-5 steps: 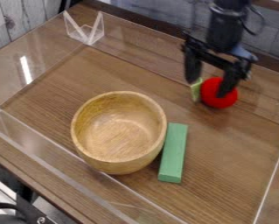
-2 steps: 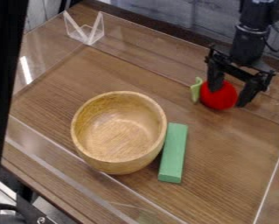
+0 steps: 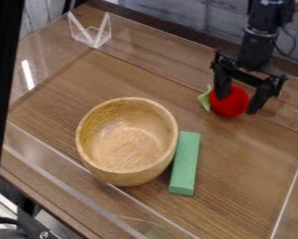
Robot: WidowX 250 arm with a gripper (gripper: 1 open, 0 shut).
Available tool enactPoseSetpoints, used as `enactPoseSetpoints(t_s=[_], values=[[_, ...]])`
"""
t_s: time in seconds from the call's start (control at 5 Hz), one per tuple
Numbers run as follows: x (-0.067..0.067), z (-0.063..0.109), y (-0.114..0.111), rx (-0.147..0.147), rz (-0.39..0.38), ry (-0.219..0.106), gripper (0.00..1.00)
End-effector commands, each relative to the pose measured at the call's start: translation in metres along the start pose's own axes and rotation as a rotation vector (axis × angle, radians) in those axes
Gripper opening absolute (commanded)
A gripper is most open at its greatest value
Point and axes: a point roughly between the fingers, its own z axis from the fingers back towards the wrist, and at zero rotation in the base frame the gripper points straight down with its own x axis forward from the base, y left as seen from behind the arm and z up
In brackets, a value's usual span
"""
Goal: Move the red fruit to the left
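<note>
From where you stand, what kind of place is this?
Probably a robot practice table, maybe in a lab: a black gripper over a bright red toy fruit, and a wooden bowl.

The open black hand [image 3: 246,86] hovers around the red fruit [image 3: 230,101] on the table [image 3: 82,79].

High, near view, facing steeply down across the tabletop [image 3: 58,103] toward its far edge.

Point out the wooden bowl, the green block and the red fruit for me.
Wooden bowl [image 3: 81,140]: camera view, on the left side of its rim.
Green block [image 3: 185,164]: camera view, on the middle of its upper face.
Red fruit [image 3: 227,104]: camera view, on its rounded red side.
</note>
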Motion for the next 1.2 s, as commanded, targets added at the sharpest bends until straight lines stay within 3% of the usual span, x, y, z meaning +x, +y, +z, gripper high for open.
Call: enactPoseSetpoints(t_s=[0.0, 0.4, 0.6, 1.0], values=[[0.014, 0.031, 0.002, -0.007, 0.026, -0.069, 1.00], [0.010, 0.014, 0.021, -0.007, 0.045, -0.061, 1.00], [0.010, 0.010, 0.027, -0.006, 0.050, -0.058, 0.00], [0.003, 0.010, 0.038, -0.008, 0.042, -0.079, 0.00]])
